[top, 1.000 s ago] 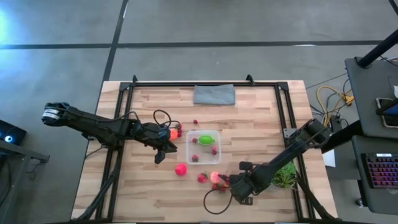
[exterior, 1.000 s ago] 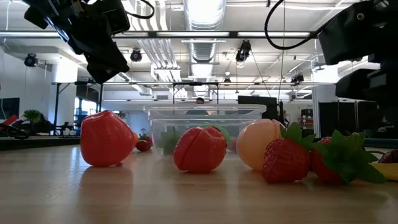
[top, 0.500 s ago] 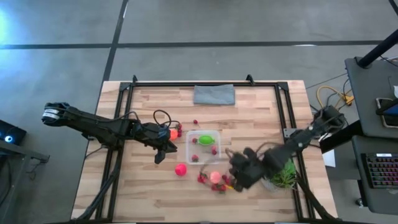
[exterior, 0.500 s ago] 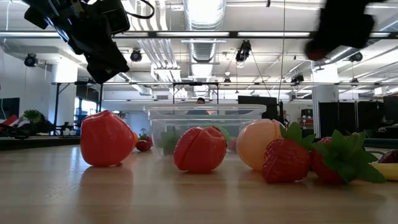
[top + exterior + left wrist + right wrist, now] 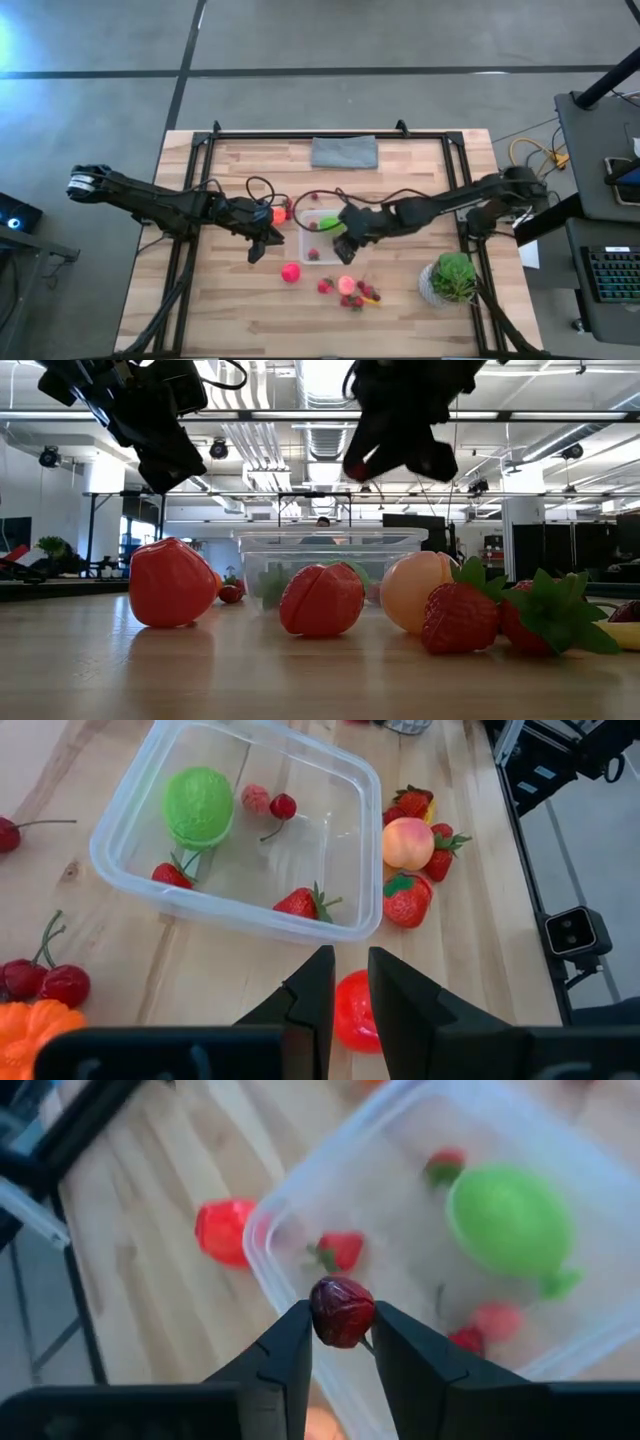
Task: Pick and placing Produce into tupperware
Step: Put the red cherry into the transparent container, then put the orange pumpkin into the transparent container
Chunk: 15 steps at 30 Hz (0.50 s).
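Observation:
The tupperware (image 5: 328, 236) is a clear box in the middle of the table. It holds a green ball (image 5: 198, 805), strawberries (image 5: 305, 902), a cherry and a pink berry. My right gripper (image 5: 346, 229) hovers over the box's right half (image 5: 420, 1200), shut on a dark-red berry (image 5: 342, 1311). My left gripper (image 5: 258, 250) hangs left of the box, shut but for a narrow slit (image 5: 350, 985), touching nothing. A pink ball (image 5: 290, 272), a peach ball (image 5: 346, 284) and strawberries (image 5: 366, 293) lie on the table near the box. My right gripper pinches the dark-red berry (image 5: 342, 1311) between its two fingertips (image 5: 290, 1342), one finger on each side. The fingers slant down from above. The berry is lifted clear, above the tupperware's inside.
An orange toy fruit (image 5: 279, 213) and cherries (image 5: 40, 982) lie left of the box. A grey folded cloth (image 5: 344, 152) lies at the far edge. A potted plant (image 5: 453, 277) stands at the near right. Black rails run along the table's sides.
My right gripper has risen from the strawberries and peach ball at the near edge and swung toward the far left, ending above the tupperware with the berry between its fingers. The left arm has kept still.

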Each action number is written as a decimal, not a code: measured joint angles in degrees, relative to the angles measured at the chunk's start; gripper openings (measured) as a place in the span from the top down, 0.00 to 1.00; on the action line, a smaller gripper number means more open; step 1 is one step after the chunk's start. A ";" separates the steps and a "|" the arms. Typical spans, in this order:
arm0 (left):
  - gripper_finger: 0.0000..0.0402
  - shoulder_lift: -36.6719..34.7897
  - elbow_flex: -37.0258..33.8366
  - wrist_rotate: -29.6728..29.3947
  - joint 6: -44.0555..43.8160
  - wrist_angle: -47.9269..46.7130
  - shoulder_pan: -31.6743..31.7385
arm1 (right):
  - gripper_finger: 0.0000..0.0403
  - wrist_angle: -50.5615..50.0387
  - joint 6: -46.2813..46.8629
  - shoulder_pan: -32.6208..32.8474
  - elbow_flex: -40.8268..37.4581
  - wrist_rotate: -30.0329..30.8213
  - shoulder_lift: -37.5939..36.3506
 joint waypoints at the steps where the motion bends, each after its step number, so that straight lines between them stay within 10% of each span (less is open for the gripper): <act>1: 0.87 0.00 0.00 0.00 0.00 -0.16 0.01 | 0.74 0.07 0.70 -0.23 0.00 -1.26 0.78; 15: 0.69 -0.26 -0.20 -1.92 4.69 -6.78 1.69 | 0.50 7.72 5.52 -0.19 1.34 8.26 2.35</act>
